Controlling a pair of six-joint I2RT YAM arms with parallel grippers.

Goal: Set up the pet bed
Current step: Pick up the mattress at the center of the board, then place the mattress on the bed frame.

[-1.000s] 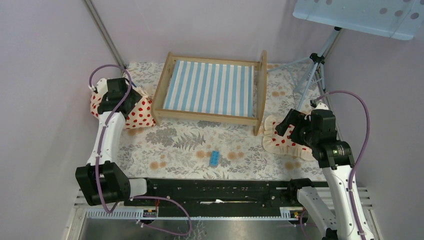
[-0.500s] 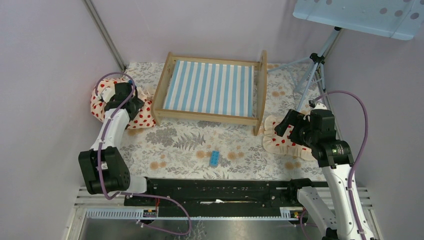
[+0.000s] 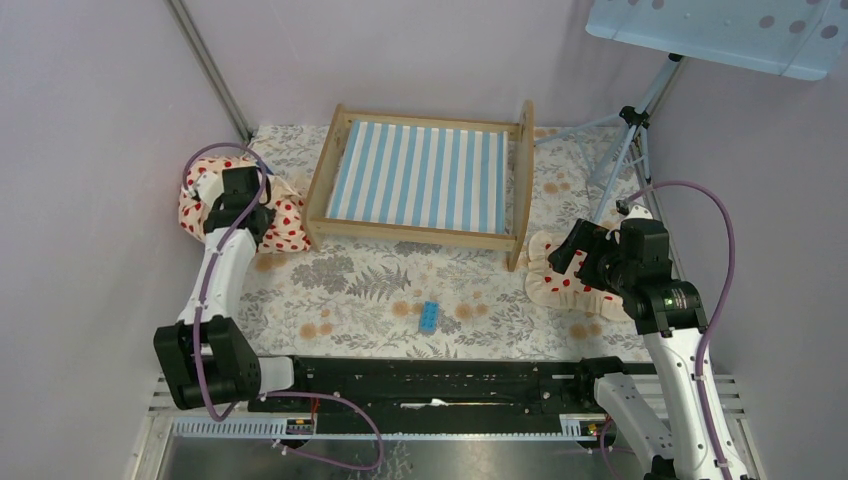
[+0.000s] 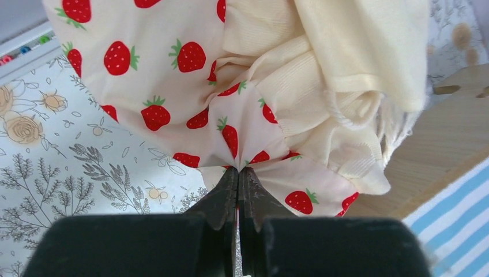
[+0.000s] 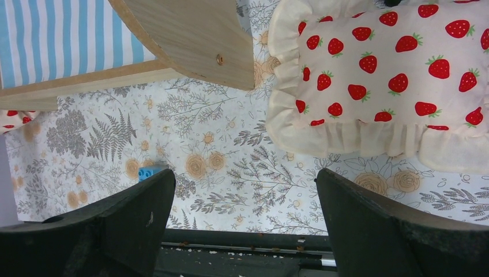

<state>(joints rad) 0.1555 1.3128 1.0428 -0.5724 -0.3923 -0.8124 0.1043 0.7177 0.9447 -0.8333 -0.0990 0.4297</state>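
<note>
The pet bed (image 3: 415, 233), a light-wood frame with a blue-and-white striped mattress, stands at the back middle of the floral mat. Left of it lies a bunched cream blanket (image 3: 192, 210) printed with red strawberries. My left gripper (image 3: 243, 205) is down on it. In the left wrist view the left gripper (image 4: 238, 170) is shut on a pinch of the blanket (image 4: 173, 86), close to the bed's wood (image 4: 455, 144). A ruffled strawberry pillow (image 3: 555, 280) lies right of the bed. My right gripper (image 5: 245, 176) hangs open beside the pillow (image 5: 392, 75), nothing between its fingers.
A small blue brick (image 3: 429, 316) lies on the mat in front of the bed, also in the right wrist view as the blue brick (image 5: 149, 171). A tripod (image 3: 625, 140) stands at the back right under a pale perforated panel (image 3: 720, 30). Lilac walls close in both sides.
My left gripper came down onto the blanket and shut on its fabric; a second ago it stood open. The right arm, pillow and bed have not moved.
</note>
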